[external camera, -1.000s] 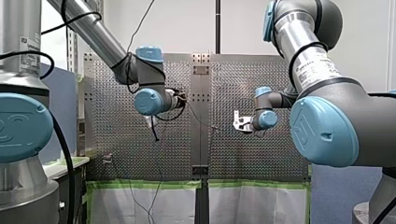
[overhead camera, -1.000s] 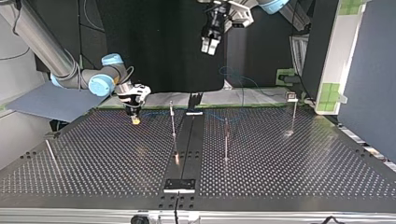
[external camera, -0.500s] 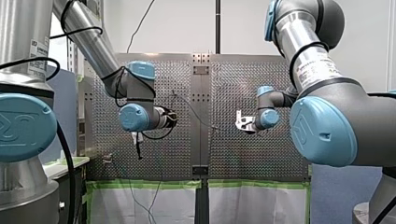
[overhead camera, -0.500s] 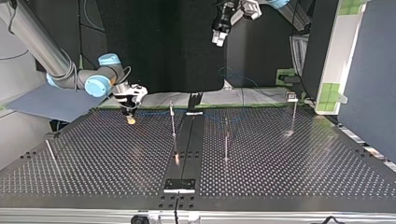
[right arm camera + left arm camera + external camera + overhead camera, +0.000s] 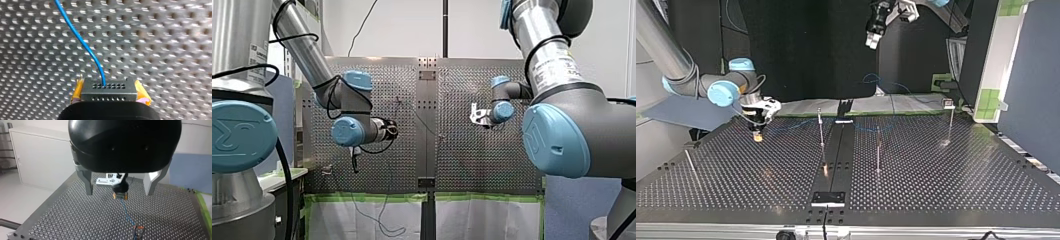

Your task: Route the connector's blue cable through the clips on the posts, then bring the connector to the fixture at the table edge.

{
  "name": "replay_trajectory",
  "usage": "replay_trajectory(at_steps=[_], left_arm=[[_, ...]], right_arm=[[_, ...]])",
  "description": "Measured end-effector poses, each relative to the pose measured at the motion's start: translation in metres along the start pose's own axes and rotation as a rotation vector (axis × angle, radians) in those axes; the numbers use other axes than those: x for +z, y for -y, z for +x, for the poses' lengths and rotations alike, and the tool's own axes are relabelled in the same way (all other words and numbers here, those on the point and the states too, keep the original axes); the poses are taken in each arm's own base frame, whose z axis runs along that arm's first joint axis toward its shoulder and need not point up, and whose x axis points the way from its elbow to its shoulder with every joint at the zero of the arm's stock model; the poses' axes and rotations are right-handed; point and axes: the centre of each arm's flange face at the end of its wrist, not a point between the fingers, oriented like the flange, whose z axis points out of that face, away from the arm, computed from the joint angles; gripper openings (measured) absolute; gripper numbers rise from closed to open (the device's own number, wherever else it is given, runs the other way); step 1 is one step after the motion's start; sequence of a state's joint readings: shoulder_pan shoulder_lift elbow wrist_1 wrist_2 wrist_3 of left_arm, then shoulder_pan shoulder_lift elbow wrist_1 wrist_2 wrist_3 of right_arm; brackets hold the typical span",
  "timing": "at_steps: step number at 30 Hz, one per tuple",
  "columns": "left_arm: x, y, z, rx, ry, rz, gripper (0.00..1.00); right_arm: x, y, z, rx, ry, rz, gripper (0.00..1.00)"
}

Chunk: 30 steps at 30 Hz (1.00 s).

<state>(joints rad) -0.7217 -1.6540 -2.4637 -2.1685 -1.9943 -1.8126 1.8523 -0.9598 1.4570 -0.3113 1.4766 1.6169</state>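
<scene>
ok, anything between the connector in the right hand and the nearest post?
Nothing visible. My right hand holds the connector over bare perforated table, and the stretch to that post is open. Only its own blue cable runs that way. My left hand hangs well above.

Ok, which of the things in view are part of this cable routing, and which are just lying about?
In the job: connector, shut in my right tool; blue cable; posts; black plate at the table edge, likely the fixture.
Lying about: green tape; white cabinet; blue-grey sheet; my left tool, open and empty, raised.
</scene>
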Motion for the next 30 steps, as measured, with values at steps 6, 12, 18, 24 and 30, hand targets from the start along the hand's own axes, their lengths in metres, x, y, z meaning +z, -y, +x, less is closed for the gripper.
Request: replay_trajectory(at_steps=[6,12,18,24,30], left_arm=[[0.008,-0.003,-0.002,0.020,0.010,-0.004,1.00],[0.013,-0.008,-0.003,0.025,0.010,-0.009,1.00],[0.018,-0.012,-0.005,0.038,0.013,-0.018,1.00],[0.022,-0.016,-0.006,0.048,0.017,-0.033,1.00],[0.026,-0.020,-0.008,0.057,0.016,-0.049,1.00]], right_arm=[[-0.016,-0.005,0.020,0.018,-0.018,-0.029,0.00],[-0.033,-0.012,0.037,0.050,-0.032,-0.065,0.00],[-0.048,-0.029,0.064,0.043,-0.043,-0.116,0.00],[-0.060,-0.050,0.082,0.034,-0.051,-0.157,0.00],[-0.075,-0.078,0.107,0.020,-0.085,-0.206,0.00]])
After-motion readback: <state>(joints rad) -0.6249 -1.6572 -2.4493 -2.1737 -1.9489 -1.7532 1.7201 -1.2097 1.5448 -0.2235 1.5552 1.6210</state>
